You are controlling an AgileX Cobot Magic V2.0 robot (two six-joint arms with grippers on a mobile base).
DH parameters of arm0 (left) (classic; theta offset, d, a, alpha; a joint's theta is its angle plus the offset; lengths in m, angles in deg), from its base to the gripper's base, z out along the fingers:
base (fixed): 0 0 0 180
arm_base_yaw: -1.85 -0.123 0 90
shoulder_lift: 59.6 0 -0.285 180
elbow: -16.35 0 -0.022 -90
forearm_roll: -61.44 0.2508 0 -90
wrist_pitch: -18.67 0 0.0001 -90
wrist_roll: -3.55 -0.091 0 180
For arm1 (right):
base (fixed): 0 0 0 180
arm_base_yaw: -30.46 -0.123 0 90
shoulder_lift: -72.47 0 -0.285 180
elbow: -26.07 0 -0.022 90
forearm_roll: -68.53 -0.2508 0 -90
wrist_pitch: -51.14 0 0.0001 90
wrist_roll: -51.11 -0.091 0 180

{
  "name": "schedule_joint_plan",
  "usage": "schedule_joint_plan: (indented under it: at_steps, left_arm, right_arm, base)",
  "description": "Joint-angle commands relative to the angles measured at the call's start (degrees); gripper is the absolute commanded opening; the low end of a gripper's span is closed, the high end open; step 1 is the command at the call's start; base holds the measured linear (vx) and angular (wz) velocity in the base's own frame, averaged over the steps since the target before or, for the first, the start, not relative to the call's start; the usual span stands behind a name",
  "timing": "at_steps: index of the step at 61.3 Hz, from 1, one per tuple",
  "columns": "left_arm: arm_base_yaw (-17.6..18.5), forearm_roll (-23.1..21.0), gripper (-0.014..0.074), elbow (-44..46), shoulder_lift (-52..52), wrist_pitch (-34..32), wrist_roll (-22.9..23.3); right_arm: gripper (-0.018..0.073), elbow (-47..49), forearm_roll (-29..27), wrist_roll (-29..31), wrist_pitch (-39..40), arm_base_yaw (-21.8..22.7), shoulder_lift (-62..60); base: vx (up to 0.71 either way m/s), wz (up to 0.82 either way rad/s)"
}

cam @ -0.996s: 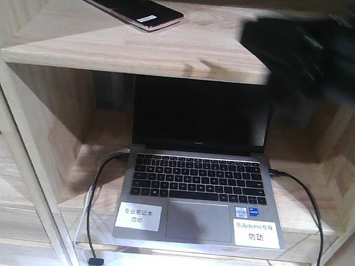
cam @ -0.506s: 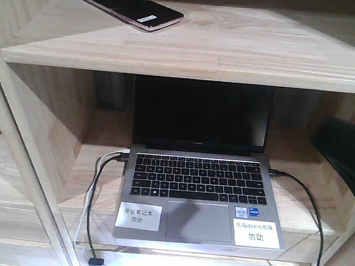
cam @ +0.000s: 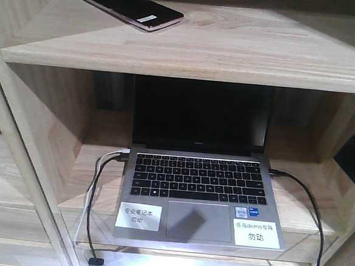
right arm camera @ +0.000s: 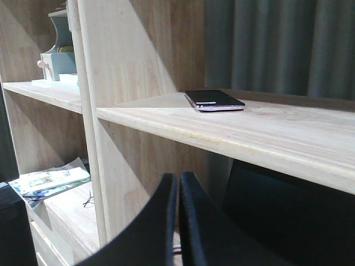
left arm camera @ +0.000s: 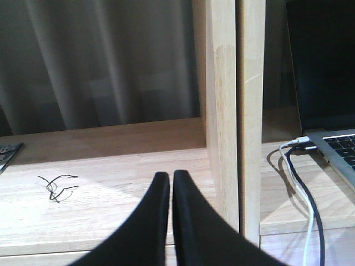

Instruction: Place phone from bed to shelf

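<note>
The phone (cam: pixel 132 8) is a glossy black slab with a pinkish edge and a white sticker. It lies flat at the back left of the pale wooden shelf (cam: pixel 232 48), with nothing touching it. The right wrist view shows the phone (right arm camera: pixel 214 100) on the shelf board (right arm camera: pixel 260 130), above and beyond my right gripper (right arm camera: pixel 178 176). That gripper is shut and empty, below the board's front edge. My left gripper (left arm camera: pixel 171 174) is shut and empty over a lower board, left of the upright post (left arm camera: pixel 233 111). The bed is out of view.
An open grey laptop (cam: pixel 198 189) sits in the compartment under the shelf, with cables (cam: pixel 93 212) hanging off its left side. A dark shape (cam: pixel 353 162) shows at the right edge. Magazines (right arm camera: pixel 47 180) and a small wire (left arm camera: pixel 55 185) lie on lower boards.
The dark blurred arm that hung over the shelf's right end dropped and withdrew to the right edge. The phone has stayed where it lies.
</note>
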Motion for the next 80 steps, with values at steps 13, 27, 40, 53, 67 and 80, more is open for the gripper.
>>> schedule_joint_plan:
  at_steps: [13,27,40,53,67,80]
  left_arm:
    - [0.38,-0.52,0.0001,1.32,-0.23,-4.16,0.33]
    - [0.38,-0.52,0.0001,1.32,-0.23,-4.16,0.33]
    - [0.38,-0.52,0.0001,1.32,-0.23,-4.16,0.33]
    - [0.38,-0.52,0.0001,1.32,-0.23,-4.16,0.33]
    - [0.38,-0.52,0.0001,1.32,-0.23,-4.16,0.33]
    - [0.38,-0.52,0.0001,1.32,-0.23,-4.16,0.33]
  right_arm:
    - [-0.0010,1.59,-1.28,0.47,2.02,0.24,0.32]
    - [-0.0010,1.59,-0.25,0.40,2.30,0.24,0.37]
    - [-0.0010,1.59,19.36,-18.25,2.30,0.24,0.37]
    - [-0.0010,1.59,49.16,-48.86,2.30,0.24,0.37]
    - [-0.0010,1.40,60.88,-57.94,2.91,0.58,0.11]
    - [-0.0010,-6.79,60.35,-57.72,7.96,8.22,-6.32]
  base:
    - [0.00,0.00]
    - [0.00,0.00]
    - [0.00,0.00]
    - [0.00,0.00]
    - [0.00,0.00]
    - [0.00,0.00]
